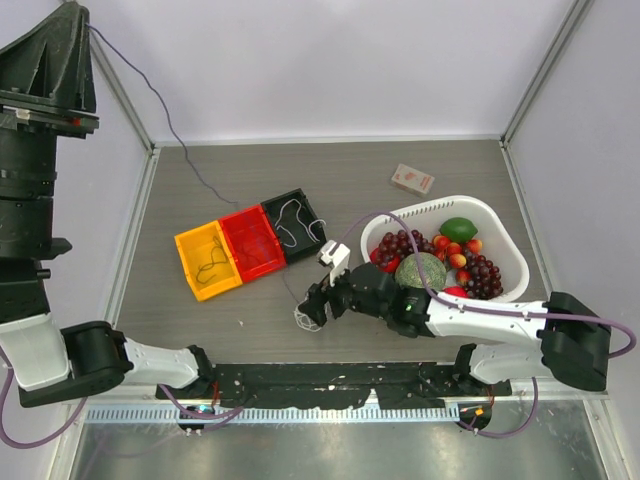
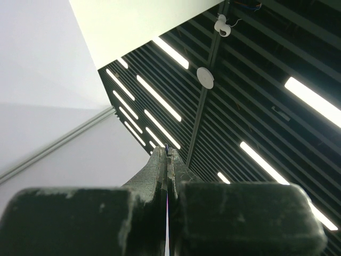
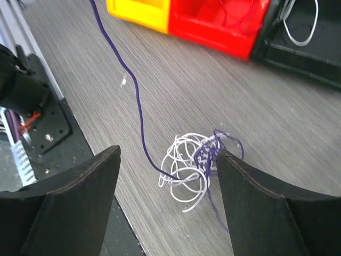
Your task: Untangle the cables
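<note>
The right gripper (image 3: 168, 157) is being held open low over the table (image 1: 300, 170), its fingers spread on either side of the tangle (image 3: 192, 165) of white and purple cords. The left gripper (image 2: 167, 154) is being held high at the far left, clamped on a purple cord (image 3: 139, 106) that is running down into the tangle. Beyond the tangle, a yellow bin (image 1: 207, 260), a red bin (image 1: 252, 240) and a black bin (image 1: 295, 225) are standing side by side. A white cord (image 1: 292, 222) is lying in the black bin and a dark cord (image 1: 212, 268) in the yellow one. A basket (image 1: 440, 203) of fruit is crowding the right arm. The print on a red-and-white carton (image 1: 412, 179) cannot be read.
</note>
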{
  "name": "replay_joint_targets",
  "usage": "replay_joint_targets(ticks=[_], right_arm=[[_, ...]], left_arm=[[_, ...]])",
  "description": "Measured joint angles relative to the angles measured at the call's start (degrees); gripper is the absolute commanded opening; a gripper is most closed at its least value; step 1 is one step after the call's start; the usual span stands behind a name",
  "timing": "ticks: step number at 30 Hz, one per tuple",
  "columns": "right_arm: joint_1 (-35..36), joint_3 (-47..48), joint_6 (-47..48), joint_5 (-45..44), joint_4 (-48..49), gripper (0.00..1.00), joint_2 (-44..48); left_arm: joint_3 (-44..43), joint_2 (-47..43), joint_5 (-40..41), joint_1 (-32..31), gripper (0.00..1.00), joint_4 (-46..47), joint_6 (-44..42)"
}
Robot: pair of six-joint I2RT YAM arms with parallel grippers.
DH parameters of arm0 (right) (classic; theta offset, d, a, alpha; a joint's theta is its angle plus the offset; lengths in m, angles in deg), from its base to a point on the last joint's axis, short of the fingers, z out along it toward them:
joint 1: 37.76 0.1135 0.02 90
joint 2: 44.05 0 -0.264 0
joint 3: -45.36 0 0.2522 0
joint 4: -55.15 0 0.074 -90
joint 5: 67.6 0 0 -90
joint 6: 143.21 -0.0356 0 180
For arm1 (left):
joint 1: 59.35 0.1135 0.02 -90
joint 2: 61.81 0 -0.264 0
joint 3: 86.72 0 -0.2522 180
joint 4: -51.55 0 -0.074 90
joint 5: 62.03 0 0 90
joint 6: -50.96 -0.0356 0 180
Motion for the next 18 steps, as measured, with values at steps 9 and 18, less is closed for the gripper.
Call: replay_joint_targets(ticks=[9,18], right_arm=[[0.00,11.23,1.70,3.69,3.08,0.80,-6.93],[0.22,19.61,2.73,3.23,2.99,0.01,-14.14]], left_arm=[[0.24,-0.22,0.13,0.00,0.00,-0.07,1.01],[1.62,-1.18,0.35,0.00,0.00,-0.48,1.49]])
